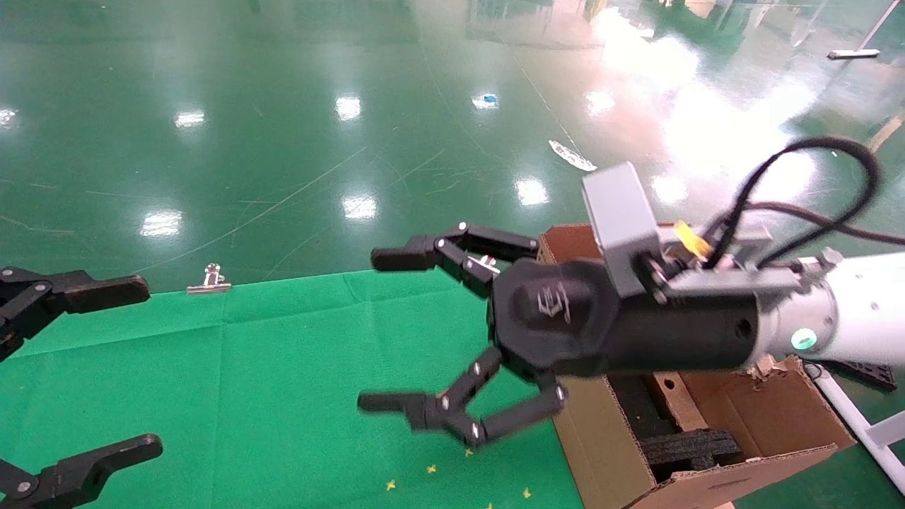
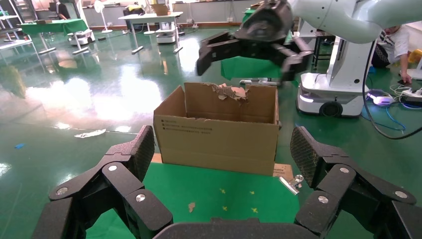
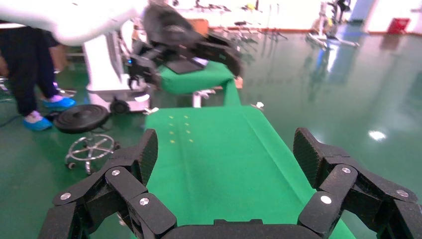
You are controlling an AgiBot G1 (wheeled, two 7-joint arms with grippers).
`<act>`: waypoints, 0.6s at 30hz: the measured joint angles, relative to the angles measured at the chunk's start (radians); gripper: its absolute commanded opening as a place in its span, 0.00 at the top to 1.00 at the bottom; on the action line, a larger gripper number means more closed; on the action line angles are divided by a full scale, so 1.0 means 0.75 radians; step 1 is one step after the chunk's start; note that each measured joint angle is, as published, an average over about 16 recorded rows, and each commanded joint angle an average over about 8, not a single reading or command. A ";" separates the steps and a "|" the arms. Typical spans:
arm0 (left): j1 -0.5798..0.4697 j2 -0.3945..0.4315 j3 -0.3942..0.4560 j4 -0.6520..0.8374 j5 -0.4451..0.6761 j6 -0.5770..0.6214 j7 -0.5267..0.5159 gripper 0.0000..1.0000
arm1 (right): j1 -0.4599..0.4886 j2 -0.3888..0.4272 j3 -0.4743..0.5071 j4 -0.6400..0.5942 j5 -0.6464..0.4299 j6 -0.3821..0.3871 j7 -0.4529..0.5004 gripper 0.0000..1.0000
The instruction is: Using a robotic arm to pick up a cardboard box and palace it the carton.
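My right gripper (image 1: 368,330), on the white-cased arm, hangs open and empty above the green table, just left of the carton (image 1: 608,452). Its wrist view (image 3: 226,149) shows only bare green cloth between the fingers. The carton is large and brown, with a torn flap, black print on its side (image 2: 216,139) and black foam blocks (image 1: 689,445) inside. A slim brown piece (image 1: 677,399) lies between the foam blocks; I cannot tell whether it is the small cardboard box. No small box shows on the table. My all-black left gripper (image 1: 148,366) is open and empty at the far left, facing the carton (image 2: 222,144).
A metal binder clip (image 1: 209,283) holds the cloth at the table's far edge; another (image 2: 288,183) sits by the carton's corner. Small yellow marks (image 1: 431,469) dot the cloth near the carton. Past the table is glossy green floor. A stool (image 3: 82,117) stands beyond the left end.
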 measured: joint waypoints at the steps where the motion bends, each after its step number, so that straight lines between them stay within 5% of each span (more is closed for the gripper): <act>1: 0.000 0.000 0.000 0.000 0.000 0.000 0.000 0.00 | -0.013 -0.001 0.015 0.013 0.003 -0.004 0.001 0.00; 18: 0.000 0.000 0.000 0.000 0.000 0.000 0.000 0.00 | -0.051 -0.006 0.057 0.047 0.014 -0.016 0.004 0.00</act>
